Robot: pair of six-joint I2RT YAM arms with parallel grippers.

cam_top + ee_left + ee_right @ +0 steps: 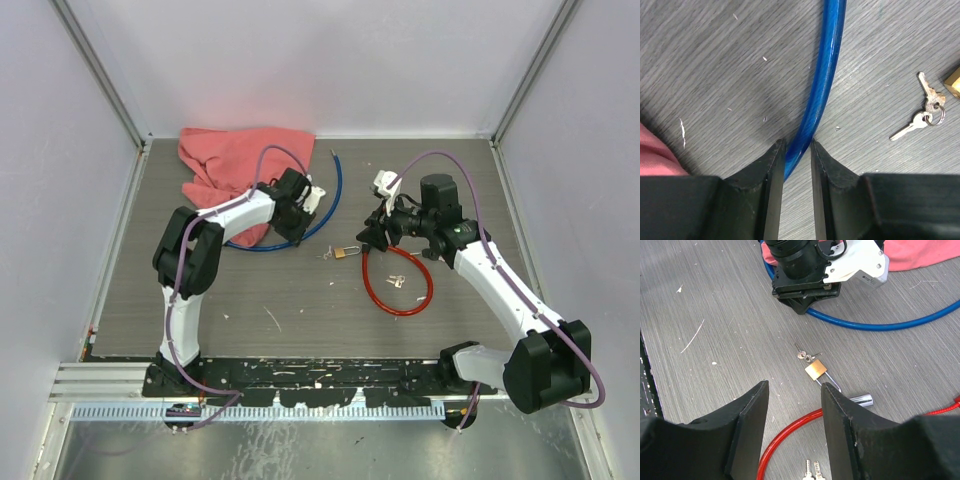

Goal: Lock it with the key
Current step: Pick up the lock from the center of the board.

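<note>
Left tool (798, 146) narrow, pinching blue cable (827, 65), just left of centre. Right tool (793, 387) half-open, empty, hovering over padlock (816, 371), which lies flat mid-desk, keys (805, 356) just left of it. Risk: keys are thin and flat on the desk (715, 300), so the fingers may skid off or shove the padlock. Spare keys (810, 470) by red cable (785, 440) could get grabbed instead.

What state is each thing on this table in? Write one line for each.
left gripper: shut on blue cable
right gripper: open, empty
blue cable: pinched at one spot
padlock: lying flat, no key in it
keys: loose beside padlock
red cable: lying loose, untouched
cloth: crumpled
</note>
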